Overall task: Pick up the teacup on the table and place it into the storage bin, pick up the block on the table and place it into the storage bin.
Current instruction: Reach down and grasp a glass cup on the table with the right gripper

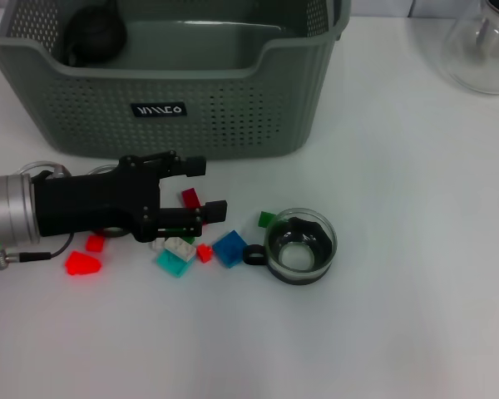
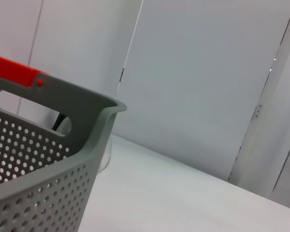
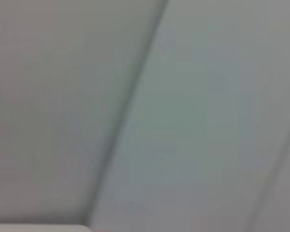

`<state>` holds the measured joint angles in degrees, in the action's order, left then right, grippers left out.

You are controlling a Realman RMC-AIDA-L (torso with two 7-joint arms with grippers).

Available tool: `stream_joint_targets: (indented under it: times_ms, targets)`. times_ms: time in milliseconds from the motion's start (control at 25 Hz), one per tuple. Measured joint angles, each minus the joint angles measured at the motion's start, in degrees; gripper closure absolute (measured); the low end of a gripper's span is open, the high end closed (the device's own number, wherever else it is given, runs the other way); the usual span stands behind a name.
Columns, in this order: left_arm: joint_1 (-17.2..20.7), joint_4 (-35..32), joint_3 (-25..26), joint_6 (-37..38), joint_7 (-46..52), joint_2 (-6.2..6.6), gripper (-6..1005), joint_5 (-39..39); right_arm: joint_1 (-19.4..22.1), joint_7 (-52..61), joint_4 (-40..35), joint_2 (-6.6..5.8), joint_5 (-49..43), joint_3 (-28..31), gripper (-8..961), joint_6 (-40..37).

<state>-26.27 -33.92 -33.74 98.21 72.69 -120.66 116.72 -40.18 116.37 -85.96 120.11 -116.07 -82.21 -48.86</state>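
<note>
Glass teacup (image 1: 300,245) with its dark handle stands on the white table (image 1: 399,316) before the grey-green perforated storage bin (image 1: 233,108), while the left gripper (image 1: 206,189), jaws apart, hovers over scattered plastic blocks (image 1: 183,249), nearly still.

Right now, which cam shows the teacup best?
Head view. The glass teacup is fully in frame on the table, dark handle toward the blocks, just past the open left gripper. Left wrist view shows only the storage bin wall and the table; right wrist view shows none of the teacup.
</note>
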Motion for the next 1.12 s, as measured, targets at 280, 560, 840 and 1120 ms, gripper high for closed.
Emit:
stream_joint_targets:
  times_ms: [280, 560, 840, 1120]
  targets:
    - [0.98, -0.30, -0.01, -0.42, -0.57, 0.14, 167, 0.07, 8.07, -4.65, -5.09, -0.13, 11.90, 10.07, 18, -30.97]
    - [1.72, -0.53, -0.01, -0.55, -1.53, 0.61, 167, 0.42, 11.36, -5.40, -4.22, -0.19, 10.52, 12.43, 32, -50.66]
    - [1.96, -0.53, -0.01, -1.25, -1.56, 0.69, 166, 0.42, 8.87, -3.37, -0.58, 0.13, -2.55, 8.28, 40, -54.11]
    - [2.73, -0.10, -0.01, -2.57, -1.58, 0.29, 168, 0.21, 4.31, -2.07, 5.28, 0.36, -13.84, -0.38, 58, -51.67]
